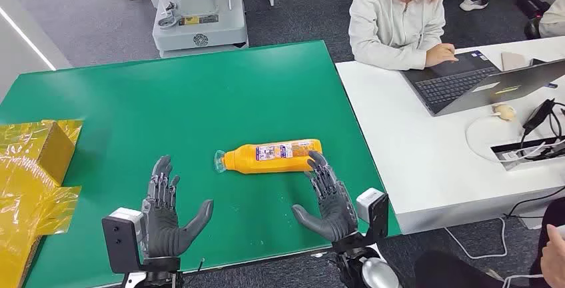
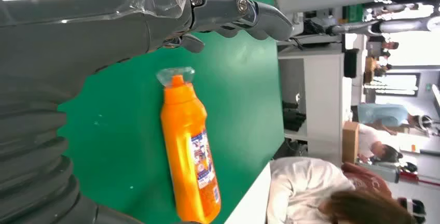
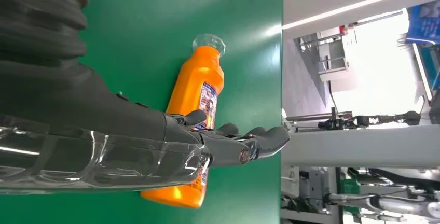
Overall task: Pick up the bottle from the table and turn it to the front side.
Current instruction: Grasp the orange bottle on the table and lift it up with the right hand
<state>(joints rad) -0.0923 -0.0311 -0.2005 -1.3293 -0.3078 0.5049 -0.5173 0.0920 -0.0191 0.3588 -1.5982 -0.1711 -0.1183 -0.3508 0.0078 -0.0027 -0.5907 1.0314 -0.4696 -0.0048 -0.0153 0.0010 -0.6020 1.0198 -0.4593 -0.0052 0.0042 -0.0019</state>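
1. Head view: an orange bottle (image 1: 272,157) lies on its side on the green surface (image 1: 200,101), clear cap toward the left, base toward the right, label facing up and toward the far side.
2. The right hand (image 1: 330,201) sits at the near right, palm down, fingers (image 1: 320,171) spread and released, grasping nothing. The fingertips reach the base end of the bottle; whether they touch it I cannot tell from here.
3. The left hand (image 1: 163,215) lies at the near left, well apart from the bottle, also released with fingers fanned out.
4. The right wrist view looks along the bottle (image 3: 194,115) from its base end; the hand's thumb and dark fingers (image 3: 244,143) cross in front of it, nothing grasped.
5. The left wrist view shows the bottle's (image 2: 189,151) cap end and label with bare green all round it.
6. On the left edge sits yellow crinkled wrapping (image 1: 33,168); to the right, a person (image 1: 396,15) works at a laptop (image 1: 480,85) on a white surface (image 1: 413,161).
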